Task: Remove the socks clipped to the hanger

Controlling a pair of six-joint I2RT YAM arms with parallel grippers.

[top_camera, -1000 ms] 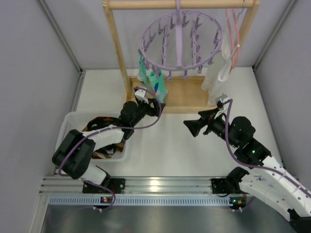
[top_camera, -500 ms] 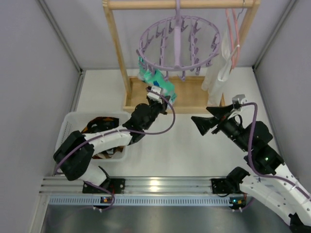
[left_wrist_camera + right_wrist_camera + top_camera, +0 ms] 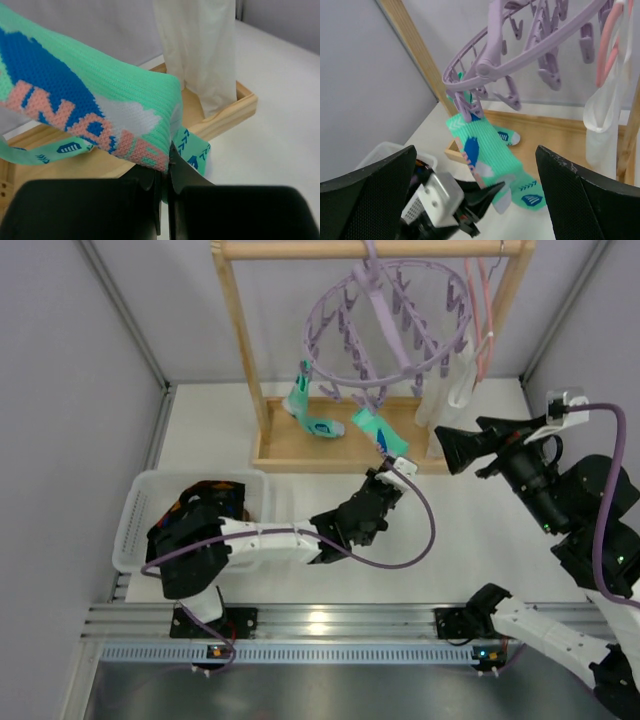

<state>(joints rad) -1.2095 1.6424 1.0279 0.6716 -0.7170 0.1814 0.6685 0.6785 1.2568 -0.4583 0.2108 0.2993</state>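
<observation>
L gripper (image 3: 164, 176) clamped on lower end of teal sock (image 3: 378, 432), sock stretched below hanger (image 3: 383, 315). Sock top sits in lavender peg (image 3: 466, 107), not yet free. Hanger tilted toward pull, so force prob. swings ring instead of slipping cloth out of clip. Better: short firm tug straight down along peg, not sideways. R gripper (image 3: 447, 447) wide open, empty, near white cloth (image 3: 440, 400); could steady ring on far side. Watch 2nd teal sock (image 3: 305, 405) on left pegs, sway may tangle it. After release, sock goes to basket (image 3: 135, 520).
</observation>
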